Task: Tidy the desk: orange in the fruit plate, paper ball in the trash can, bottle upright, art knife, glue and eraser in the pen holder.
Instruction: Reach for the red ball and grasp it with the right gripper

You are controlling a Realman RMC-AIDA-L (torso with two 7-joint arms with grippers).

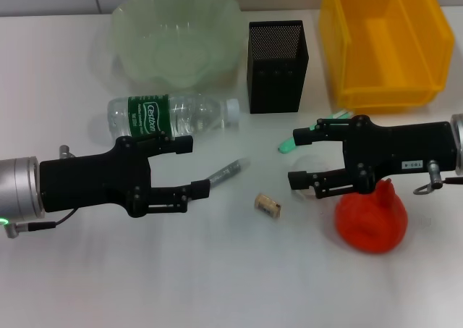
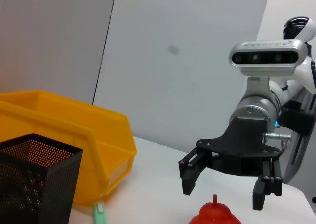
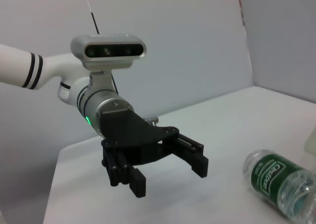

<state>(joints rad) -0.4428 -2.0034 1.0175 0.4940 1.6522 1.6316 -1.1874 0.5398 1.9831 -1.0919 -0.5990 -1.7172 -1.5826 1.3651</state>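
The orange [image 1: 371, 221] sits on the table at the front right, partly under my right arm; its stem also shows in the left wrist view [image 2: 215, 215]. My right gripper [image 1: 294, 157] is open and empty, just left of the orange; it also shows in the left wrist view [image 2: 227, 184]. My left gripper [image 1: 197, 166] is open and empty, just in front of the bottle [image 1: 170, 116], which lies on its side. The eraser [image 1: 268, 205] lies between the grippers. A grey pen-like tool [image 1: 226, 171] lies by the left fingertips. A green stick-like tool [image 1: 312, 132] lies behind the right gripper.
The fruit plate [image 1: 217, 24] stands at the back, the pen holder [image 1: 277, 66] to its right, and the trash can [image 1: 387, 42] at the back right. The right wrist view shows my left gripper [image 3: 169, 178] and the bottle [image 3: 281, 182].
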